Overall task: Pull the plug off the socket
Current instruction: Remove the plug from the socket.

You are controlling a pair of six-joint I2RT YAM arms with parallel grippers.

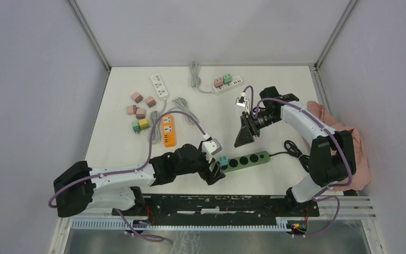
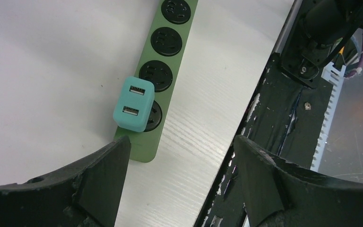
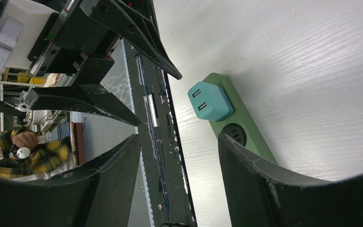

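Note:
A teal two-port plug (image 1: 222, 160) sits in the end socket of a green power strip (image 1: 249, 159) near the table's front edge. In the left wrist view the plug (image 2: 133, 104) lies just beyond my left gripper (image 2: 182, 151), whose jaws stand wide open with nothing held between them. From above, the left gripper (image 1: 215, 172) hovers right at the plug's near side. My right gripper (image 1: 243, 138) hangs open above the strip, pointing mostly sideways and holding nothing. Its view shows the plug (image 3: 209, 100) on the strip (image 3: 251, 138) past the right gripper (image 3: 178, 142).
An orange power strip (image 1: 168, 129), a white strip (image 1: 159, 86) (image 1: 228, 85) and several small cube adapters (image 1: 140, 108) lie at the back left, and another white strip at the back, right of centre. The green strip's black cable (image 1: 296, 151) coils right, near a pink cloth (image 1: 351, 143). A black rail (image 1: 227, 203) runs along the near edge.

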